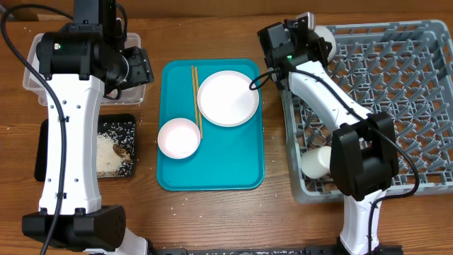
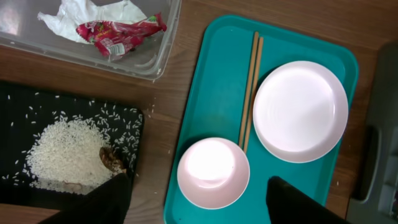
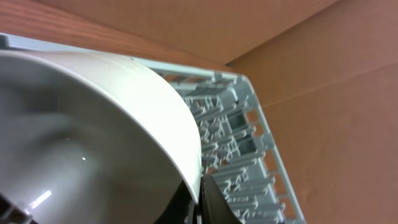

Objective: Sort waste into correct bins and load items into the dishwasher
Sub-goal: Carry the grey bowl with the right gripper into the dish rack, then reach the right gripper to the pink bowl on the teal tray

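Right pincer (image 3: 198, 200) pinches bowl (image 3: 93, 124) rim over rack (image 3: 249, 163) edge.

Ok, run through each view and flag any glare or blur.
Overhead: sharp and evenly lit, the tray bowl free of glare. Left wrist: that bowl's centre is blown out, the fingers dark and soft. Right wrist: the held bowl looms close and soft, with small glints.
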Robot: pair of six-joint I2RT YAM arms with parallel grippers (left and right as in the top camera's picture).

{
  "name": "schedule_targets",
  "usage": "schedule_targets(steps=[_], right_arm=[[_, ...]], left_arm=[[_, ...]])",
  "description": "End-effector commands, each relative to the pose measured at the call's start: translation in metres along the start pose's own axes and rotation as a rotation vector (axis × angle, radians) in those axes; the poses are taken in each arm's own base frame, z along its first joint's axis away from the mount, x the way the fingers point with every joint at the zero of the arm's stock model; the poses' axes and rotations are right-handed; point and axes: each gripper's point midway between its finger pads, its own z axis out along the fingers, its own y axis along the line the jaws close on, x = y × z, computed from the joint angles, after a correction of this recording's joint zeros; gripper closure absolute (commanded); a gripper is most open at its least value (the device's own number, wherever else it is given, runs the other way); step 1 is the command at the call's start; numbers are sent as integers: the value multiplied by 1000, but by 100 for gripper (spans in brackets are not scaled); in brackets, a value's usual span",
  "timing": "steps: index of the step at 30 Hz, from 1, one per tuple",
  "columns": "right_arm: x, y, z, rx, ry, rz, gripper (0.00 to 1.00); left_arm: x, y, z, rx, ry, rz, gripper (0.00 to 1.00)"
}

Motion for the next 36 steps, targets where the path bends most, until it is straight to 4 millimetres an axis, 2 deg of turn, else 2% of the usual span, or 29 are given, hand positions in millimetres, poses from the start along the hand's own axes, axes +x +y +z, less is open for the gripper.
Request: schedule_targets(steps=[1,3,4,6,9,11,18,21,25,26,28,32,34,36], right_arm=[[10,15,-6,-72,27,20,72],[15,15,-6,-73,42,1,55],[17,15,-6,-72,49,4,40],[20,17,-8,-81,56,-4,24],[20,19,-13,-85,51,-14,8],[17,19,-17,-90,43,-14,2],[-6,6,-50,-172,-5,31,0],[-15,4,-70,-313,-4,60,0],[-21,5,-104,-561,14,101,0],[-22,5,-116,-639,22,117,0],[-23,13,-153,-883,43,124,0],[-10,34,-244,-1423,155,109,0],[6,49,-269,-1544,232,77,0],[27,70,-281,-1548,298,51,5]], left_arm=[[-8,2,-2,-10,-34,7,24],[-12,1,-2,-5,-47,7,23],[-13,1,-2,-3,-53,7,22],[-16,0,-2,0,-65,7,21],[-20,-1,-2,5,-80,7,19],[-21,-2,-3,7,-86,7,18],[-22,-2,-3,7,-90,7,18],[-24,0,-3,4,-97,3,17],[-32,15,-5,17,-112,-44,16],[-35,20,-6,21,-115,-62,17],[-39,35,-9,23,-123,-101,17],[-43,64,-12,24,-124,-179,15],[-41,75,-13,25,-113,-211,14],[-39,85,-13,15,-106,-233,14]])
